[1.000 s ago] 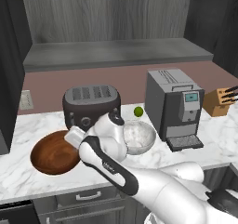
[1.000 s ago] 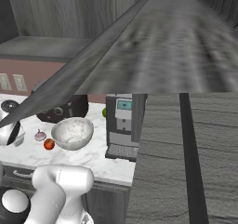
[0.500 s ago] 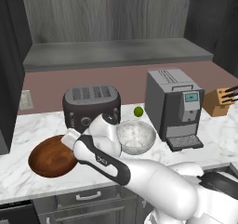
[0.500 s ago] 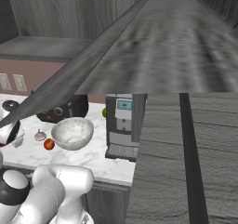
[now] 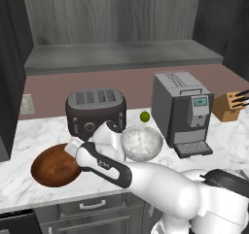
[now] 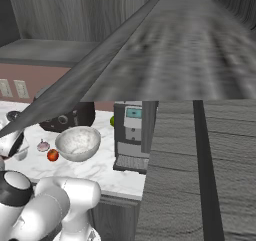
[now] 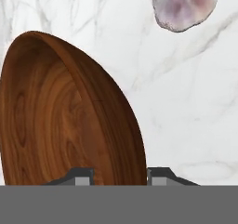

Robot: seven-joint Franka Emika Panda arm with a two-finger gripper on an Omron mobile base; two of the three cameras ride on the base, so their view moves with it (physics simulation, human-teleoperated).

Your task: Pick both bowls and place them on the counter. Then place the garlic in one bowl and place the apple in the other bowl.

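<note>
Here the hand (image 7: 118, 174) pinches the rim of the wooden bowl (image 5: 54, 166), tilted on the counter (image 5: 19, 189).

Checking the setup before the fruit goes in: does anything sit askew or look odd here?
The brown bowl sits tilted on the counter with the gripper clamped on its rim. The white bowl, garlic and apple look undisturbed. Nothing spilled.

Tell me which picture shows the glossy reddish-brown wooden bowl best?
The left base view: the whole glossy reddish-brown wooden bowl sits on the white marble counter. The hand view gives a close-up of its rim between the gripper fingers. From the right base view I cannot make it out.
</note>
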